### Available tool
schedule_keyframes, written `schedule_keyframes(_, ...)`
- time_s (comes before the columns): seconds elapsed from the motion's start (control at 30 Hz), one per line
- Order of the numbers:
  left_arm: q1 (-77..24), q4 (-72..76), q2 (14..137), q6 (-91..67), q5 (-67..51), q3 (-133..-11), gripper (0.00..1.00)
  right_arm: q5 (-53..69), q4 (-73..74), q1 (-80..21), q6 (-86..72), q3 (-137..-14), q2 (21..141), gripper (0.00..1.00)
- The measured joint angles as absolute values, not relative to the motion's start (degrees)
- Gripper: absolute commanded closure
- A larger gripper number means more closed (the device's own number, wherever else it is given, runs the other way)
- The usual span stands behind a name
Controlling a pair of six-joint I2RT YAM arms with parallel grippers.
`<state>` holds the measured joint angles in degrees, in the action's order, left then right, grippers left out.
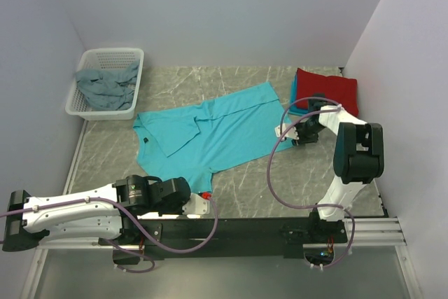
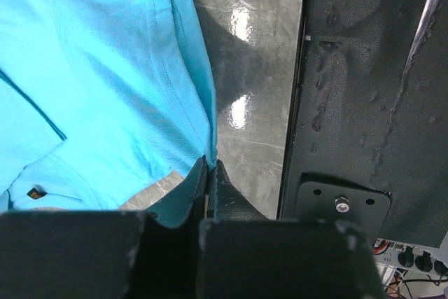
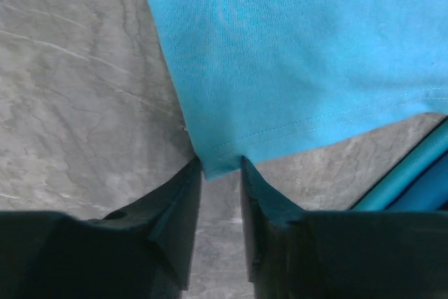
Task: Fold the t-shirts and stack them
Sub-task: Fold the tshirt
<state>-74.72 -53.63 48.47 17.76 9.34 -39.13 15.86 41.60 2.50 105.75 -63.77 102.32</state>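
A bright turquoise t-shirt (image 1: 224, 127) lies spread on the grey marbled table, one sleeve side folded over. My left gripper (image 1: 205, 195) is at its near corner. In the left wrist view the jaws (image 2: 210, 164) are shut on the shirt's edge (image 2: 105, 68). My right gripper (image 1: 290, 136) is at the shirt's right hem corner. In the right wrist view it (image 3: 220, 162) is open, with the hem corner (image 3: 294, 54) between its tips. A folded red shirt (image 1: 329, 89) lies on a folded turquoise-blue one (image 1: 297, 108) at the back right.
A white perforated basket (image 1: 112, 51) at the back left holds a crumpled grey-blue shirt (image 1: 105, 83). The black mounting rail (image 1: 245, 227) (image 2: 364, 89) runs along the near edge, close beside my left gripper. Walls close in the left, back and right sides.
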Motion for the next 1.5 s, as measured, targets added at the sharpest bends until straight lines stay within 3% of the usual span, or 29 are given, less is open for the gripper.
schedule_keyframes(0.27,-74.72,-53.39,48.45,17.74,9.41,-39.13,1.0,13.74,41.52,1.04,105.78,-64.25,103.11,0.91)
schedule_keyframes(0.47,-74.72,-53.41,47.11,17.72,10.02,-39.13,1.0,13.63,41.56,0.89,105.43,-64.53,103.22,1.0)
schedule_keyframes(1.1,-71.83,-48.25,39.83,18.48,20.86,-40.42,1.0,22.33,48.1,0.89,96.2,-79.55,103.2,1.0)
schedule_keyframes(1.5,-56.31,-37.39,46.28,20.64,11.9,-41.17,1.0,23.29,48.34,0.71,90.15,-82.06,106.34,1.0)
